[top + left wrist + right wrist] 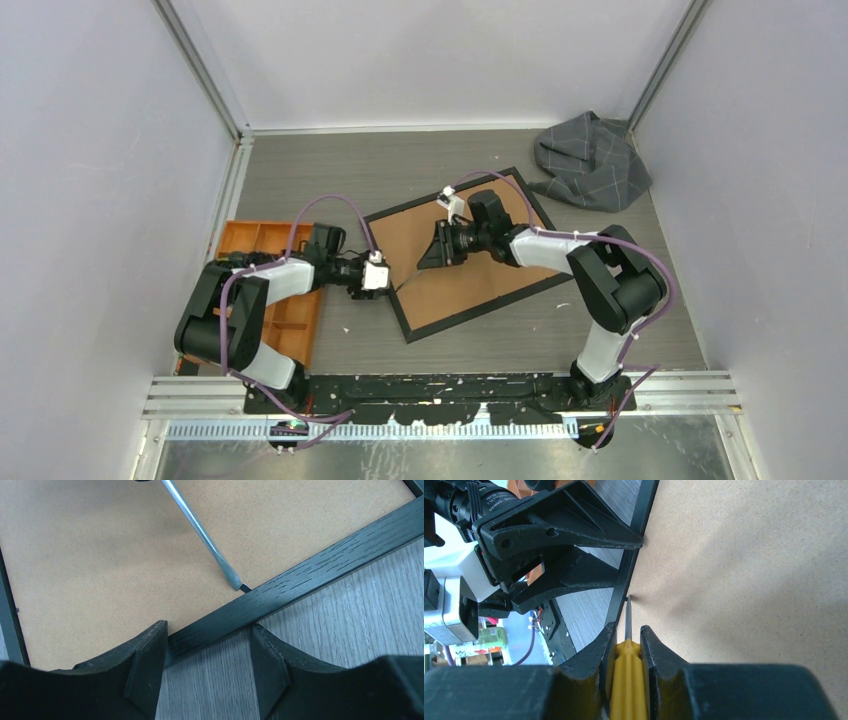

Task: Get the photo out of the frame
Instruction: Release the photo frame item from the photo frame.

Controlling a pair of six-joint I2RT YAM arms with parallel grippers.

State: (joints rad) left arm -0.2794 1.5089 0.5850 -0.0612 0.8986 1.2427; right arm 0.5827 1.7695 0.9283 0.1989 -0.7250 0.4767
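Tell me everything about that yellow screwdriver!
The screwdriver has a shiny yellow handle that looks like plastic and a thin silver metal shaft ending in a small flat tip. The right gripper squeezes the handle between its two black fingers, hiding the handle's back end. The shaft slants down over the brown backing board. Its tip sits right at the seam where that board meets the black border of the frame, and seems to touch there.

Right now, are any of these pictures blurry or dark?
Top view: sharp, evenly lit; left wrist view: the screwdriver is sharp, with a soft shadow on the frame's brown back; right wrist view: the close yellow handle looks blurry, and a wide shadow crosses that back.
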